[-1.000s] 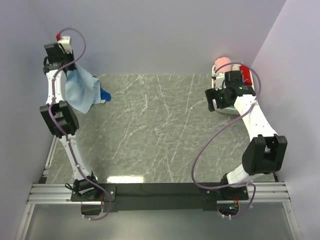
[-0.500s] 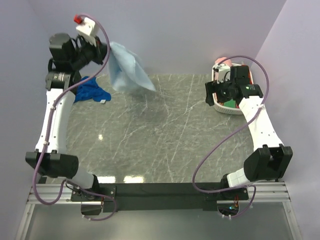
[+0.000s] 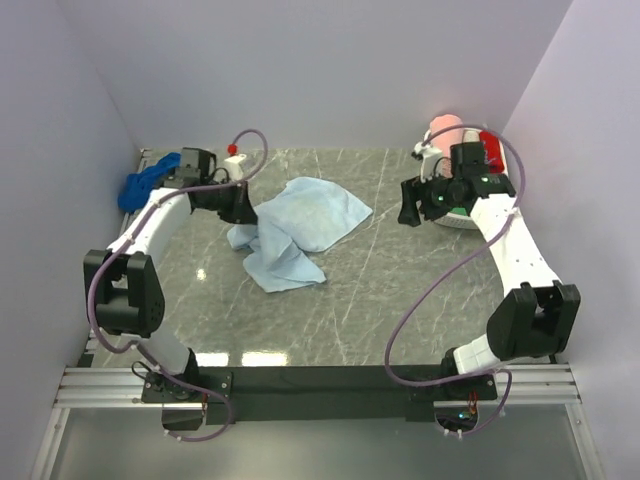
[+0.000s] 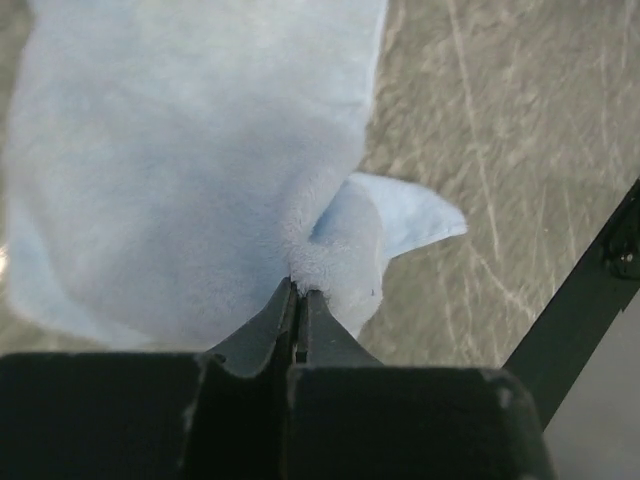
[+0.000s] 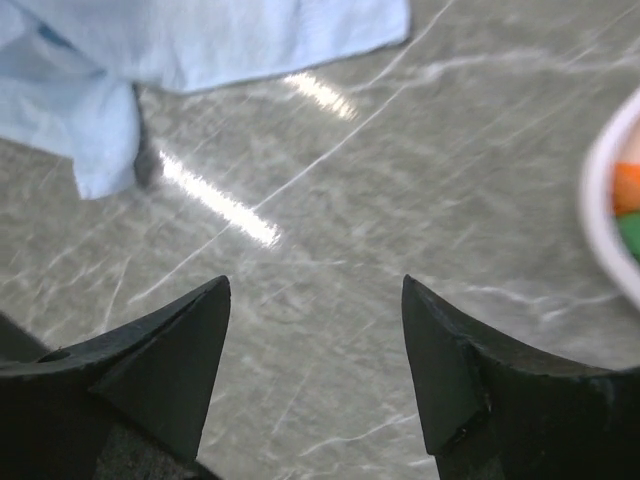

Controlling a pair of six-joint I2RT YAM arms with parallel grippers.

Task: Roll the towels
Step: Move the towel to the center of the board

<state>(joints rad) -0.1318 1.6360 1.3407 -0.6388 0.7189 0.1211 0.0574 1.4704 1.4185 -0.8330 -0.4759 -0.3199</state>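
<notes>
A pale blue towel point(image 3: 305, 222) is seen spread in loose folds on the grey marbled table point(image 3: 380, 290), towards its far left, with one corner doubled over and trailing towards the near edge. Its left edge is pinched by the left gripper point(image 3: 243, 208), whose jaws are pressed tight together on a bunched ridge of the terry cloth, as shown close up from the left wrist, where the cloth point(image 4: 180, 150) is fanned out ahead of the closed fingertips of the gripper point(image 4: 300, 297) and a small flap is folded out to the right. A royal blue towel point(image 3: 148, 181) is left crumpled at the far left corner of the table, behind the left arm and apart from the pale one. The right gripper point(image 3: 408, 207) is held over bare tabletop to the right of the pale towel, its jaws spread wide with nothing between them point(image 5: 315, 290); the towel's edge point(image 5: 200, 40) is visible ahead of them. Just beside that gripper, at the far right, a white basket point(image 3: 462, 221) is stocked with a pink towel point(image 3: 445, 130), a red towel point(image 3: 490, 146) and a green towel point(image 5: 630, 235).
</notes>
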